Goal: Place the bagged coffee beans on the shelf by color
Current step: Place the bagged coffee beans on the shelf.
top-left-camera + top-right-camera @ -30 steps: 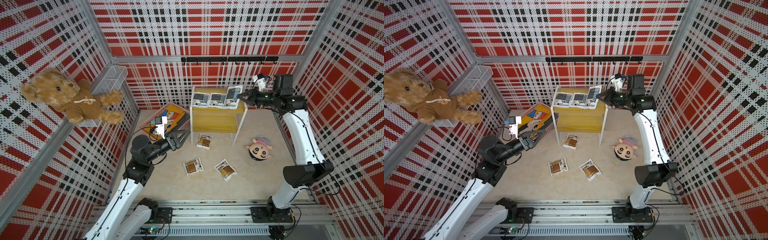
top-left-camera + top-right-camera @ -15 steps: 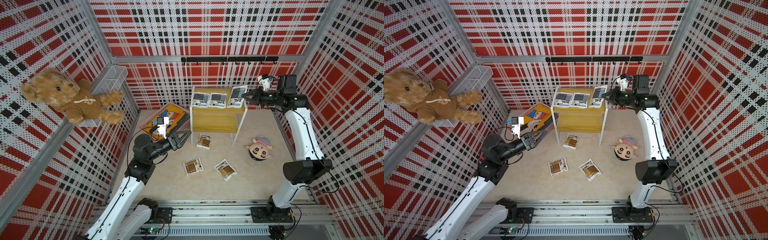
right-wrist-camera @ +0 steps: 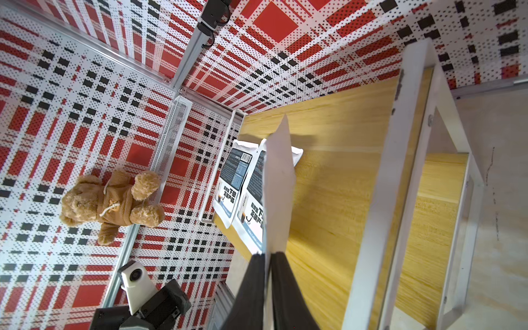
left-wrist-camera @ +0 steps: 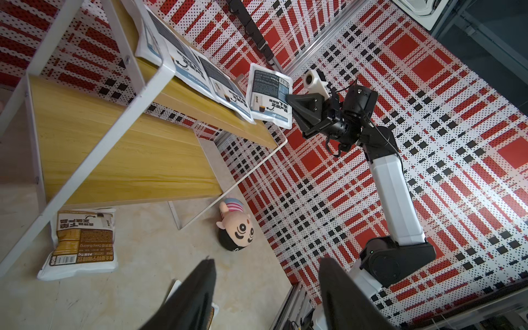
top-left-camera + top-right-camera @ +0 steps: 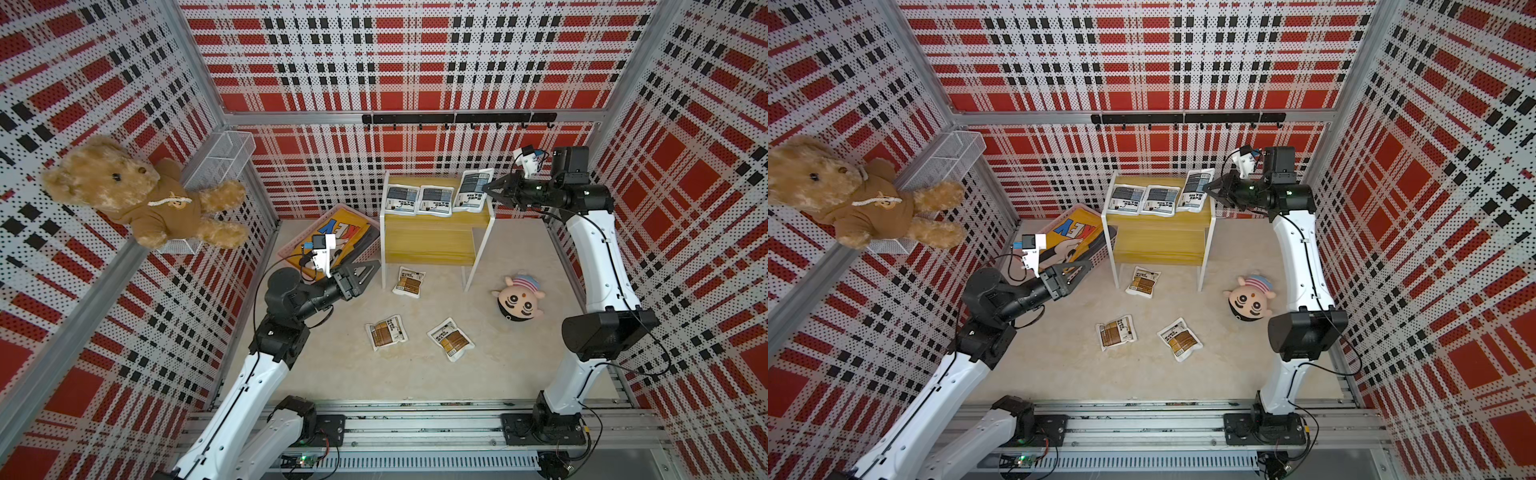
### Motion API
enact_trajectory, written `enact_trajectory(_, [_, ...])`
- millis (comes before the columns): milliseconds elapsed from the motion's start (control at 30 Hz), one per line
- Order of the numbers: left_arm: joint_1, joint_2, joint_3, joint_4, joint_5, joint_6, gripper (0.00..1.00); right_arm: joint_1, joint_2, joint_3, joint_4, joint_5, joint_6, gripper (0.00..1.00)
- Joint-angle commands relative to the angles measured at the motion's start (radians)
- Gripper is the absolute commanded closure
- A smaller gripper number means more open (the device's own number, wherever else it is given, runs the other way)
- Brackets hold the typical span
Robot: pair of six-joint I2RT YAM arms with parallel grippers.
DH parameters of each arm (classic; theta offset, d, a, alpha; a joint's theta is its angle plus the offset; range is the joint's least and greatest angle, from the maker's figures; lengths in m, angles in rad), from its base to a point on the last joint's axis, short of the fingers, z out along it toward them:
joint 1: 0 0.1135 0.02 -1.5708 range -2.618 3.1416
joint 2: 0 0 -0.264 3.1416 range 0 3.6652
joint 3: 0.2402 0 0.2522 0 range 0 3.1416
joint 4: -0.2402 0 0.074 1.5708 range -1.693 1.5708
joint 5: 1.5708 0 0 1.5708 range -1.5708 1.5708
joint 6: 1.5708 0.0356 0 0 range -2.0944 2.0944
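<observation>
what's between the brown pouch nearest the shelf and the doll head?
One white leg of the shelf stands between the brown pouch and the doll head; otherwise bare floor. Shows in both top views and the left wrist view.

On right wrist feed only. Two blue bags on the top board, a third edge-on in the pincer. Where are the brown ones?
Observer: Three brown pouches lie on the floor before the shelf; none shelved.
Operator: Left arm?
Observer: Left pincer open, empty, hovering left of the shelf.
Operator: Held bag's lean?
Observer: The grey-blue pouch in the right pincer tilts: front end on the top board's right end, back end raised.
</observation>
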State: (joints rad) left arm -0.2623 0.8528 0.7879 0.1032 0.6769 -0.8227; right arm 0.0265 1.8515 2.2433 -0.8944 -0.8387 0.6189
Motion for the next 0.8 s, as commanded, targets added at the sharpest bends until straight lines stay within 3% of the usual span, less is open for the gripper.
enact_trajectory(0, [0.008, -0.009, -0.014, 0.006, 0.013, 0.016, 0.36, -0.010, 0.015, 0.020, 0.000, -0.017, -0.013, 0.79])
enact_trajectory(367, [0.008, -0.022, -0.028, 0.001, 0.009, 0.014, 0.36, -0.014, 0.023, 0.023, 0.013, -0.018, -0.007, 0.72])
enact_trajectory(767, [0.043, -0.032, -0.039, -0.006, 0.016, 0.014, 0.36, -0.017, 0.057, 0.045, 0.025, 0.010, 0.006, 0.71])
